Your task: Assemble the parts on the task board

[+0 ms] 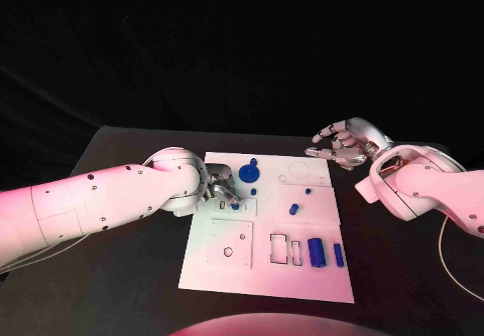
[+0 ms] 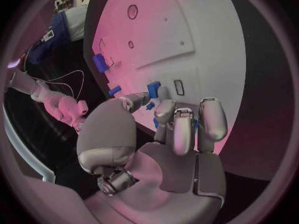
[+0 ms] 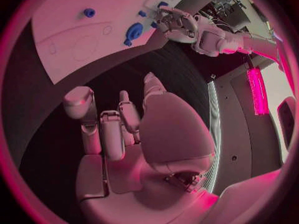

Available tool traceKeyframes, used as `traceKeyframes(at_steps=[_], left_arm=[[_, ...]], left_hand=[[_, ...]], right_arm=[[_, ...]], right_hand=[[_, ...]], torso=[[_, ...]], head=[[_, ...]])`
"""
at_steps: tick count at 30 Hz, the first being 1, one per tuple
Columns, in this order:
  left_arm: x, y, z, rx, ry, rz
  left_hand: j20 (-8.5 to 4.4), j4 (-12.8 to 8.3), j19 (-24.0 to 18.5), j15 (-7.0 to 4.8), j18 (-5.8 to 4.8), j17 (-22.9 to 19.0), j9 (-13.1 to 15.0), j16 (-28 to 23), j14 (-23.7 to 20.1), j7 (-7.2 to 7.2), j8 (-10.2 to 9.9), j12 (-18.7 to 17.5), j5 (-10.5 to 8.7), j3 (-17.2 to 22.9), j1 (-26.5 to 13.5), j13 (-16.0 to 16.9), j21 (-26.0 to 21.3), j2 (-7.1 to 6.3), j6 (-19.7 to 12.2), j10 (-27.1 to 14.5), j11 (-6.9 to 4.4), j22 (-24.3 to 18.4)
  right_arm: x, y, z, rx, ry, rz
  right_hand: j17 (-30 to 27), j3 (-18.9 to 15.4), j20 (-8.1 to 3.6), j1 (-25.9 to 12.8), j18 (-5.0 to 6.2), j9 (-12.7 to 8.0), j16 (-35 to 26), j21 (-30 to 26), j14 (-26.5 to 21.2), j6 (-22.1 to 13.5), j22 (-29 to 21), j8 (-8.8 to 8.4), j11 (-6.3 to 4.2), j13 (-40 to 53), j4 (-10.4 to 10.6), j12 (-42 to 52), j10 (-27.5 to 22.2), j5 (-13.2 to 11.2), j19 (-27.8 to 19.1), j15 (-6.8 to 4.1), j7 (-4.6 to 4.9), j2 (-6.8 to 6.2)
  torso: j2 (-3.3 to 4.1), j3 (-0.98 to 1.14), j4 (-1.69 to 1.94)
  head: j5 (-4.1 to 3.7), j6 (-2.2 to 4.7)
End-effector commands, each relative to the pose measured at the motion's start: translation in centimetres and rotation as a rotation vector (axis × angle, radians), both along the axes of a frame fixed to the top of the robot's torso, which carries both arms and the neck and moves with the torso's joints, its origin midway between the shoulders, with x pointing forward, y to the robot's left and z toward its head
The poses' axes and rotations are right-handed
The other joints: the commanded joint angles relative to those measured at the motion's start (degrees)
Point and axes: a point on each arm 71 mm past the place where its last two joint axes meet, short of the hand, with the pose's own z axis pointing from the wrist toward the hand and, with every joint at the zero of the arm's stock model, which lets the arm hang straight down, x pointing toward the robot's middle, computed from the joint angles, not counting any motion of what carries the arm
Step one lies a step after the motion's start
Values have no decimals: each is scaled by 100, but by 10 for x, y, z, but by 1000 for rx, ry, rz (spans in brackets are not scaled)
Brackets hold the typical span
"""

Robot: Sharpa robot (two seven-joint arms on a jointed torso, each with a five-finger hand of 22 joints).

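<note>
The white task board [image 1: 267, 276] lies mid-table. My left hand [image 1: 220, 189] hangs over its far-left part, fingers curled, above a small blue part [image 1: 234, 205] beside a small slot [image 1: 222, 206]. In the left wrist view the same part [image 2: 153, 88] shows near the fingertips [image 2: 164, 109]. My right hand [image 1: 343, 143] hovers off the board's far right corner, fingers apart and holding nothing. A round blue piece [image 1: 250, 171] lies just beyond the left hand and shows again as the round piece [image 3: 133, 32].
On the board there are also a small blue peg [image 1: 254, 191], a short blue piece [image 1: 294, 208], a long blue block [image 1: 317, 252] and a thinner blue bar [image 1: 339, 255] beside rectangular slots [image 1: 278, 249]. A square plate with a round hole [image 1: 229, 252] sits near left.
</note>
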Motion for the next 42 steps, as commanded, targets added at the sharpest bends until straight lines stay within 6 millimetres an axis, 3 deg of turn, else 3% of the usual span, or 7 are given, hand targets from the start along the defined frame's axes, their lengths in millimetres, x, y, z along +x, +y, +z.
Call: traceKeyframes(at_steps=[1, 15, 34, 39, 42], left_arm=[[-2, -2, -1, -5, 19, -13], [-1, -1, -1, -5, 18, -7], [-1, 3, 9, -43, -10, 18], [3, 7, 22, -62, -28, 34], [10, 15, 30, -59, -24, 46]], left_hand=[[12, 81, 34, -49, -106, 733, 8, 29, 412, 35, -35, 17, -38, -164, -62, 12, -30, 7, 12, 45, -3, 5], [13, 352, 38, -46, -106, 735, 24, 28, 412, 41, -88, 11, -43, -664, -37, 22, -40, -8, 37, 43, 2, 7], [16, 402, 51, -44, -109, 736, 31, 27, 412, 42, -120, 21, -35, -952, -155, 44, -37, 54, 53, 52, 5, 24], [22, 386, -9, -35, -91, 724, 32, 22, 408, 62, -163, -110, -1, -1039, -120, -159, -77, 60, -24, -72, 20, -61], [59, 393, -155, 23, -54, 677, 5, 2, 392, 146, -293, -262, 8, -1159, -54, -384, -179, 81, -221, -260, 91, -255]], right_arm=[[0, 1, 0, 0, -10, 7], [0, 0, 0, 2, -11, 5], [0, -1, -1, 7, -19, -1], [1, -2, -1, 7, -19, -3], [1, -2, -2, 7, -17, -3]], right_hand=[[198, -16, -21, -9, 100, 8, -27, -39, 317, -2, -8, 13, -32, -10, 5, -26, -11, -14, -23, -13, -22, 38], [-24, -54, -21, -86, 143, 6, -127, -289, 259, -38, -180, 29, -28, -102, 7, -100, -81, -13, -125, -12, -18, 34], [-412, -105, -19, -168, 220, 0, -341, -776, 152, -105, -511, 65, -23, -283, 10, -247, -214, -8, -308, -11, -11, 32], [-438, -111, -19, -181, 223, 0, -357, -805, 147, -111, -530, 69, -22, -297, 10, -257, -223, -8, -315, -11, -10, 33], [-438, -111, -19, -181, 223, 0, -357, -805, 147, -111, -530, 69, -22, -297, 10, -257, -223, -8, -315, -11, -10, 33]], torso=[[1, -2, 0], [3, -2, 0], [-5, -2, 2], [-15, 1, 3], [-10, 3, -1]], head=[[-3, 5], [-3, 6], [-3, 38], [2, 69], [7, 91]])
